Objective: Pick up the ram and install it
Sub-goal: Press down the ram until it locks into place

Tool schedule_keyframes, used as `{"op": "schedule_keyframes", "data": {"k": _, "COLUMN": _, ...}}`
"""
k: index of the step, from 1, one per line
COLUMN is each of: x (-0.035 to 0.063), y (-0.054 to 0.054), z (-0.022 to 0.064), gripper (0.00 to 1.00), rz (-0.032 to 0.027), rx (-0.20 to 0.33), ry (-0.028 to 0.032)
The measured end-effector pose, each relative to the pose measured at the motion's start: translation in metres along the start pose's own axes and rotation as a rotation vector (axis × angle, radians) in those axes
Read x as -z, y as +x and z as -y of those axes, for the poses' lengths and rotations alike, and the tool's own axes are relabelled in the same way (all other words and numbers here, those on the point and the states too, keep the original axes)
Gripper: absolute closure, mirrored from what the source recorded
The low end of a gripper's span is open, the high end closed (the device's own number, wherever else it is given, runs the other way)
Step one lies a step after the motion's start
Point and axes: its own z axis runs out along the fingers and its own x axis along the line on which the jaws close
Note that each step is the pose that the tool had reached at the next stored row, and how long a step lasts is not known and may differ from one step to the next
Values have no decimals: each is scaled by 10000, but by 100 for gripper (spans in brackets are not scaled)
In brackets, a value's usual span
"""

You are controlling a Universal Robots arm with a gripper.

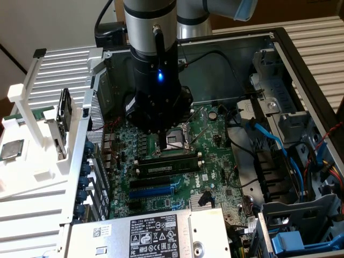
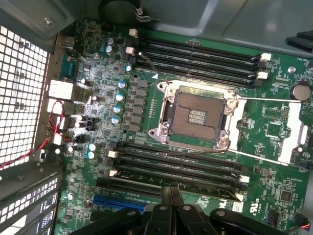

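The ram (image 1: 164, 167) is a long dark stick with a pale label strip. It stands on edge in the black memory slot nearest the blue slots on the green motherboard (image 1: 215, 161). My gripper (image 1: 161, 151) hangs straight down over the ram's middle with its fingers shut together and nothing between them. I cannot tell whether the tips touch the ram's top edge. In the wrist view the shut gripper (image 2: 171, 194) sits right over that same slot, where the ram (image 2: 211, 188) runs alongside three empty black slots (image 2: 176, 164).
The open processor socket (image 2: 198, 115) lies just beyond the slots. A white rack (image 1: 32, 134) outside the case holds a silver-topped chip (image 1: 11, 150). Case walls, the power supply (image 1: 156, 234), blue cables (image 1: 269, 137) and drive bays crowd the exterior view's right.
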Motion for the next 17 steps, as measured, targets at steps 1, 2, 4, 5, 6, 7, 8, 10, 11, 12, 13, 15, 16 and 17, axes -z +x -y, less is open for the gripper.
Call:
{"op": "schedule_keyframes", "data": {"k": 1, "x": 0, "y": -20, "z": 3, "gripper": 89, "rz": 0, "rx": -3, "ry": 0}}
{"op": "schedule_keyframes", "data": {"k": 2, "x": 1, "y": -40, "z": 7, "gripper": 89, "rz": -1, "rx": -6, "ry": 1}}
{"op": "schedule_keyframes", "data": {"k": 4, "x": 1, "y": -75, "z": 12, "gripper": 89, "rz": -1, "rx": -20, "ry": 0}}
{"op": "schedule_keyframes", "data": {"k": 5, "x": 1, "y": -85, "z": 14, "gripper": 89, "rz": 0, "rx": -37, "ry": 0}}
{"op": "schedule_keyframes", "data": {"k": 6, "x": 1, "y": -92, "z": 16, "gripper": 89, "rz": -1, "rx": -69, "ry": 0}}
{"op": "schedule_keyframes", "data": {"k": 7, "x": 1, "y": -94, "z": 16, "gripper": 89, "rz": -1, "rx": -117, "ry": -1}}
{"op": "schedule_keyframes", "data": {"k": 8, "x": 1, "y": -94, "z": 16, "gripper": 89, "rz": -1, "rx": -210, "ry": -2}}
{"op": "schedule_keyframes", "data": {"k": 10, "x": 1, "y": -95, "z": 15, "gripper": 89, "rz": -2, "rx": -458, "ry": -5}}
{"op": "schedule_keyframes", "data": {"k": 11, "x": 1, "y": -95, "z": 15, "gripper": 89, "rz": -3, "rx": -559, "ry": -7}}
{"op": "schedule_keyframes", "data": {"k": 12, "x": 1, "y": -96, "z": 16, "gripper": 89, "rz": -2, "rx": -601, "ry": -7}}
{"op": "schedule_keyframes", "data": {"k": 13, "x": 1, "y": -96, "z": 16, "gripper": 89, "rz": -2, "rx": -603, "ry": -7}}
{"op": "schedule_keyframes", "data": {"k": 15, "x": 0, "y": -95, "z": 20, "gripper": 89, "rz": -1, "rx": -603, "ry": -15}}
{"op": "schedule_keyframes", "data": {"k": 16, "x": 0, "y": -95, "z": 20, "gripper": 89, "rz": -1, "rx": -603, "ry": -15}}
{"op": "schedule_keyframes", "data": {"k": 17, "x": 0, "y": -95, "z": 20, "gripper": 89, "rz": -1, "rx": -603, "ry": -15}}
